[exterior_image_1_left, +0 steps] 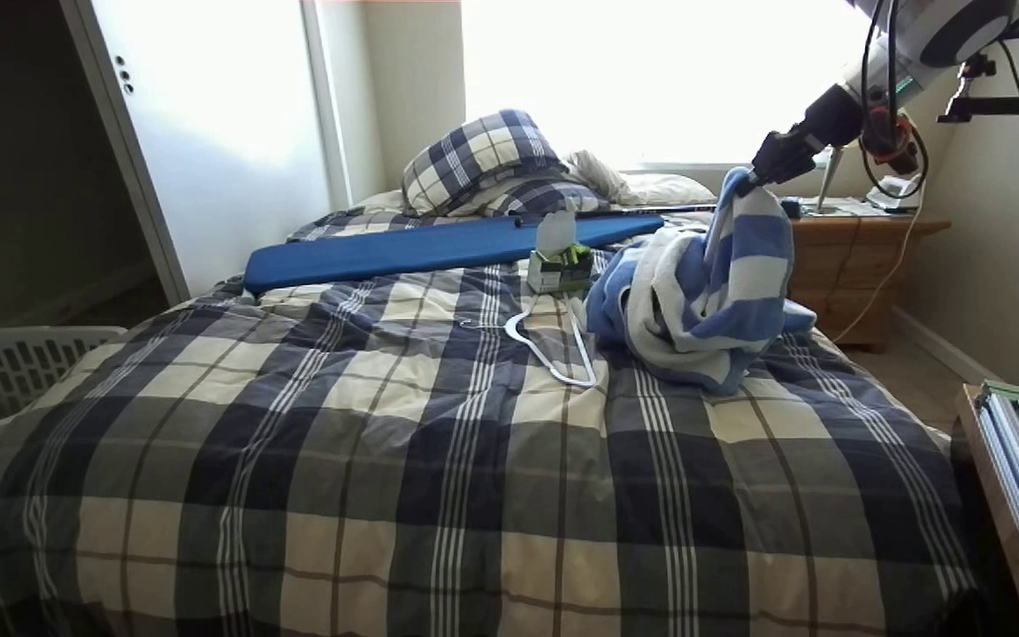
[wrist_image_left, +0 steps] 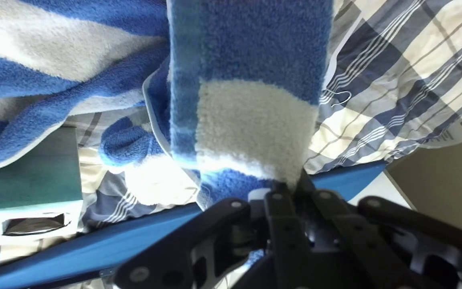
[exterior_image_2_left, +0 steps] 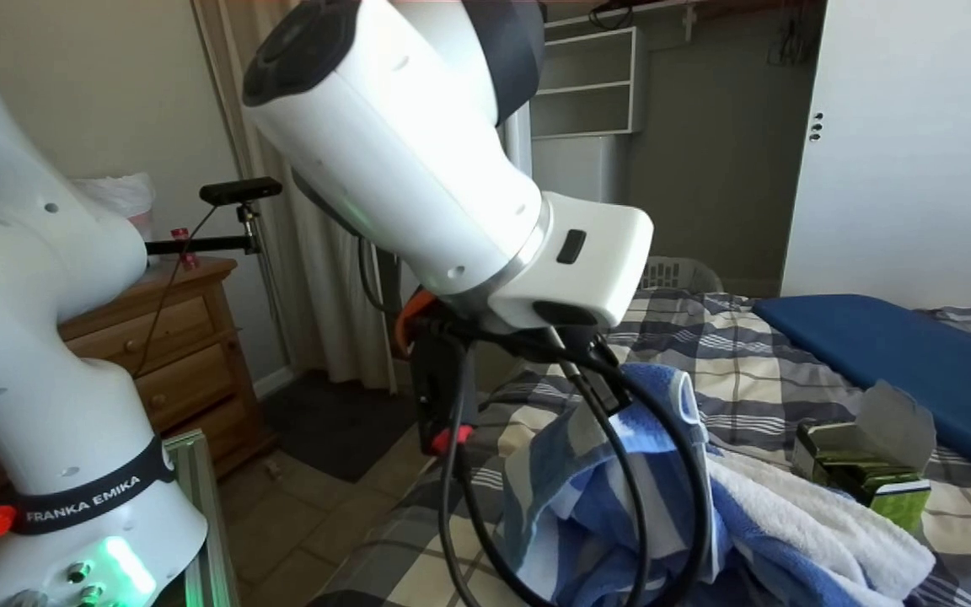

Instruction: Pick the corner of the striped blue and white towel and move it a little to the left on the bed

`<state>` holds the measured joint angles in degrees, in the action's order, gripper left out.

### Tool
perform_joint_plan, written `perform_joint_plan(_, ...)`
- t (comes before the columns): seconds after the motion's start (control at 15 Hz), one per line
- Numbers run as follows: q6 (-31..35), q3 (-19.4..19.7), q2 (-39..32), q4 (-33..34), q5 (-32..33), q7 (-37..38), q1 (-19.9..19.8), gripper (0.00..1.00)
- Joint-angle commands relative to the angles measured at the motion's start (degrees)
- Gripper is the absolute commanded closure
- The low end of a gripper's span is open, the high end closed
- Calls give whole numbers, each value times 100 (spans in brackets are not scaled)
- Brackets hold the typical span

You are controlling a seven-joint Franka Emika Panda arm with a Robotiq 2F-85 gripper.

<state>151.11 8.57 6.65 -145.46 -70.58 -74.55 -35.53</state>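
Half held up in the pinching gripper, half heaped on the bed as striped towel, just beside a hanger and an open box, near a blue board.

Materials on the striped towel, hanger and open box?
Towel: terry cloth, probably cotton, matte; fuzzy pile in the wrist view.
Hanger: probably plastic, smooth and white, with a slim, even body; painted wood possible, gloss unclear.
Box: likely cardboard, printed green outside; thin panels, sharp folds; coating unclear.

The rounded white arm has black cables, a black FRANKA EMIKA band and black fingers.
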Motion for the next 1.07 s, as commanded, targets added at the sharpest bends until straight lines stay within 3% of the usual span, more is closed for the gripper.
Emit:
perform_joint_plan(0.0,-73,503,336,33,-205,50,624,98)
perform_joint_plan(0.13,-4,650,678,187,-620,31,961,98)
perform_joint_plan(0.33,371,645,1144,598,-503,554,1245,98)
perform_joint_plan(0.4,450,410,1292,737,-521,726,1057,98)
perform_joint_plan(0.67,1016,259,1897,1136,-704,1140,1103,98)
perform_joint_plan(0.8,1341,273,1975,1411,-1364,606,1351,98)
perform_joint_plan(1.0,1696,677,1549,2162,-2717,-492,2170,98)
